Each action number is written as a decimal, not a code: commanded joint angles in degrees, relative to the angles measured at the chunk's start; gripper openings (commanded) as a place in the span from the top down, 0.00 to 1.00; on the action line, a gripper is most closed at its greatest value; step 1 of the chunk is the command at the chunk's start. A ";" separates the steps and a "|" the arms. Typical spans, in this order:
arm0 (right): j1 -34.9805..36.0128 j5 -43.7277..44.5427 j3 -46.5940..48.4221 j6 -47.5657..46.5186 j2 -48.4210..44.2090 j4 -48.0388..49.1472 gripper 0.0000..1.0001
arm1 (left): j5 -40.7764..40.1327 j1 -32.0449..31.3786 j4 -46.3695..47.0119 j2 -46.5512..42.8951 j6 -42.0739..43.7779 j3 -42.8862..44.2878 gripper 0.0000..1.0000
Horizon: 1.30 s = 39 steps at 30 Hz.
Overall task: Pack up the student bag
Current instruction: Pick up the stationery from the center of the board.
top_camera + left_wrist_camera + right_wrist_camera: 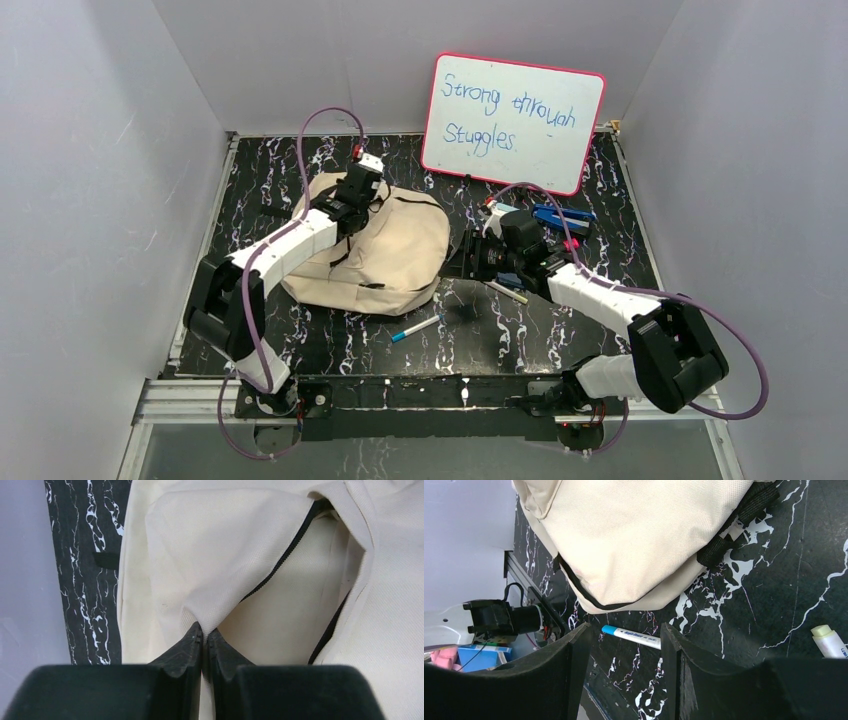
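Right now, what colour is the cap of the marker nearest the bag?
Blue; the marker shows best in the right wrist view.

The right claw (624,630) stands open, facing a blue-capped marker (634,636) beside the student bag (634,540).

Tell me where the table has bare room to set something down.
Bare table lies between the student bag and the near rail, left of the blue-capped marker, and at the far-left corner behind the bag. Crowded: below the whiteboard, pens and blue items around the right arm.
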 commanded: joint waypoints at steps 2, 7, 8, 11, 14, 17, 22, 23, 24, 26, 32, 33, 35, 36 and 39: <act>0.16 0.29 0.12 -1.12 -1.51 -0.19 0.39 | 1.13 -0.04 0.72 -8.45 -1.00 3.51 1.00; 1.99 -0.35 0.10 -5.73 -3.02 -2.29 0.41 | 4.23 -0.04 0.68 -12.60 -3.64 1.58 1.00; 2.96 -0.04 0.04 -7.67 -3.74 -2.78 0.41 | 4.55 -0.04 0.70 -13.11 -3.95 0.98 1.00; 8.86 6.48 1.20 -14.04 -6.00 -5.65 0.41 | 5.43 0.05 0.23 -14.59 -5.63 -0.46 1.00; 15.95 16.08 1.33 -20.48 -7.27 -6.70 0.44 | 7.50 0.14 -0.13 -16.50 -7.25 -1.97 1.00; 20.56 18.83 -0.13 -26.34 -7.49 -1.22 0.45 | 8.54 0.44 -0.18 -18.21 -8.56 -3.74 1.00; 22.46 6.30 -0.77 -40.46 -5.84 4.53 0.42 | 10.09 1.60 -0.17 -20.14 -9.80 -6.46 1.00; 22.54 3.47 -0.66 -43.96 -5.35 4.53 0.42 | 10.85 2.15 -0.20 -20.65 -10.07 -6.97 1.00; 22.51 0.52 -0.78 -47.73 -4.87 4.33 0.42 | 11.81 2.73 -0.13 -21.10 -10.41 -7.50 1.00; 22.59 -3.97 -1.11 -56.02 -3.48 3.31 0.42 | 13.83 4.17 0.27 -22.08 -11.17 -8.78 1.00; 22.73 -11.17 2.45 -73.57 2.81 -4.97 0.42 | 16.48 6.41 2.12 -24.29 -11.56 -11.96 1.00; 22.67 -12.29 3.56 -75.06 4.15 -6.72 0.42 | 16.56 6.50 2.35 -24.63 -11.58 -12.31 1.00; 22.74 -13.31 5.88 -77.83 7.04 -11.23 0.44 | 17.01 6.64 2.74 -25.07 -11.76 -12.79 1.00; 22.85 -13.28 6.66 -78.68 8.25 -12.42 0.44 | 17.26 6.70 3.02 -25.19 -11.86 -12.99 1.00; 23.29 -12.13 7.83 -81.00 10.98 -14.03 0.45 | 17.85 6.80 3.59 -25.23 -12.21 -13.37 1.00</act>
